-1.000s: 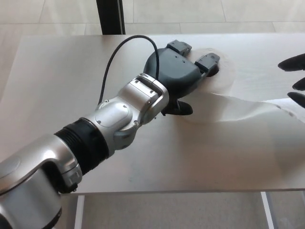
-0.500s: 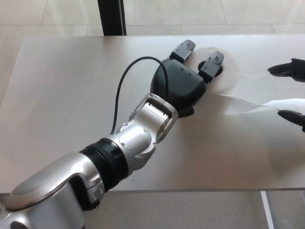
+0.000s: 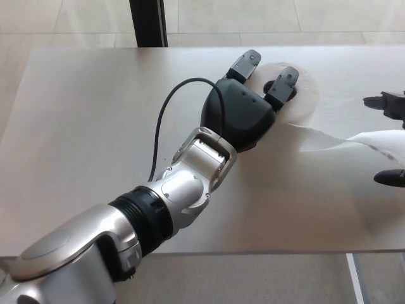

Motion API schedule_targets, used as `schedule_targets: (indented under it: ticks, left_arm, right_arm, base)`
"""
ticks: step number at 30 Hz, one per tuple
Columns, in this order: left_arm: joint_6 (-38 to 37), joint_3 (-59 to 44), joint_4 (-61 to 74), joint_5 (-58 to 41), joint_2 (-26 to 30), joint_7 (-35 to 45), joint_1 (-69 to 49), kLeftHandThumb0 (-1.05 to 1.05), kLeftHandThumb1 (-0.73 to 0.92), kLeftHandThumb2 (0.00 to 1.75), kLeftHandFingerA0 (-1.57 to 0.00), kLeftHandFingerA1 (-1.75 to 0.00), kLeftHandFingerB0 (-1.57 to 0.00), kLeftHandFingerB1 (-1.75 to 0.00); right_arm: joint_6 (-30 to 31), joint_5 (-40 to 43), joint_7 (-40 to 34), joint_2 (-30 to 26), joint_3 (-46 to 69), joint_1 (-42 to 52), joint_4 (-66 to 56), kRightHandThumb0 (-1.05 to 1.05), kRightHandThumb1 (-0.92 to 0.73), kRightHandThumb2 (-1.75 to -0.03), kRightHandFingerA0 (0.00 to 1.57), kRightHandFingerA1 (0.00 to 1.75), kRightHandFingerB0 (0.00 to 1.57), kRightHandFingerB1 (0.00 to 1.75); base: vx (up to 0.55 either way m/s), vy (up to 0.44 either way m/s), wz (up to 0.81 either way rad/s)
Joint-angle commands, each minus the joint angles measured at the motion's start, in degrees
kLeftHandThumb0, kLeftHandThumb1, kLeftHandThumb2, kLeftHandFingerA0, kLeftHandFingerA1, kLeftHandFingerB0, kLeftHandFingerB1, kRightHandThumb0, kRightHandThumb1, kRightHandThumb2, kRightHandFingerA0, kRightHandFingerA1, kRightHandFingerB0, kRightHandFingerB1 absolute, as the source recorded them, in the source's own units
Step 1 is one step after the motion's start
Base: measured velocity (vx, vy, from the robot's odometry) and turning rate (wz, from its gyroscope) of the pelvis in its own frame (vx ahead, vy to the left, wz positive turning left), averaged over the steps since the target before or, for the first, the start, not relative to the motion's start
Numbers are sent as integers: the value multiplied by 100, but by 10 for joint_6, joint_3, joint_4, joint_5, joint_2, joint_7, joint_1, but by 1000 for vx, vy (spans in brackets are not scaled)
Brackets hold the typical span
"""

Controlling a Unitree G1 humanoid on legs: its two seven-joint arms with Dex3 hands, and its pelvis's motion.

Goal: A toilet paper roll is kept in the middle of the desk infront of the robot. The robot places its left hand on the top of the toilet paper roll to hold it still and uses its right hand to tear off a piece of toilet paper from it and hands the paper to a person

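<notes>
Fingers point(image 3: 280, 82) of the left hand point(image 3: 243, 111) lie spread over the top of the toilet paper roll point(image 3: 302, 95); two grey-tipped ones reach onto its upper face, and the palm presses against its near-left side. They do not wrap around the roll, they rest on it and hold it down. The roll stands on the desk point(image 3: 95, 126), toward the far right part of it, with a silver forearm leading back to the lower left corner and a black cable point(image 3: 166, 120) looping above the wrist.

From the roll a strip of paper point(image 3: 345, 136) runs out to the right, lying low over the desk, and it widens near the picture's edge. There the right hand point(image 3: 391, 139) shows only in part: one dark finger above the strip and one below it, apart from each other, with the paper end between them. If they really pinch the paper I cannot tell, because most of this hand is outside the view.

As I judge it, the first step is done, since the roll is held still, and the strip is pulled out. The strip seems to be in one piece with the roll, so the tearing is left to do, and then the handing over. No person is visible.
</notes>
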State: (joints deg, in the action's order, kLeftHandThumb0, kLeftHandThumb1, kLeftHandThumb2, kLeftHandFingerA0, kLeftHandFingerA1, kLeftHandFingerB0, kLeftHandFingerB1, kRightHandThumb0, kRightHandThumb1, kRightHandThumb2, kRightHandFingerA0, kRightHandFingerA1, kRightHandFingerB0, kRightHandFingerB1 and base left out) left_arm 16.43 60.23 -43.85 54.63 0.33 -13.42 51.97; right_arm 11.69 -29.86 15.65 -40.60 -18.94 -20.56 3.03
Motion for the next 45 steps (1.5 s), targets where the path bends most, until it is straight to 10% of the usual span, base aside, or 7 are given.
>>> schedule_targets:
  ticks: [1,16,20,22,29,32,45]
  left_arm:
    - [-9,3,-15,33,11,-2,-21,-54,65,82,0,0,-2,0]
    - [-8,-34,-29,35,-2,-14,-32,-56,68,83,0,0,0,0]
    - [-11,-42,-20,35,1,-9,-33,-59,66,86,0,-2,-1,0]
    - [-9,-45,-22,36,1,-9,-32,-51,76,62,0,0,0,-12]
    - [-8,-48,-25,42,-4,-3,-30,-55,64,81,0,0,0,-1]
    - [-8,-48,-28,44,-6,-4,-29,-56,64,81,0,0,-3,-3]
    - [-15,-52,-42,43,-8,-12,-35,-61,60,80,0,0,-2,-2]
  right_arm:
    - [67,-93,2,20,-35,-37,37,-76,-39,-73,0,0,7,20]
    - [69,-81,-113,131,-1,-79,171,-30,-60,-58,29,48,24,31]
    - [11,-61,-177,146,33,-51,193,-22,-71,-65,84,145,52,45]
    - [6,-61,-178,148,39,-47,200,-20,-69,-63,84,131,64,46]
    - [-4,-69,-127,125,32,-27,185,-23,-63,-61,85,99,96,64]
    - [-29,-67,-159,127,38,-12,181,-19,-68,-86,78,167,68,139]
    - [-84,74,-267,277,218,15,114,-5,-50,-119,85,166,79,146]
  base:
    - [0,0,0]
    - [0,0,0]
    - [0,0,0]
    - [0,0,0]
    - [0,0,0]
    - [0,0,0]
    - [0,0,0]
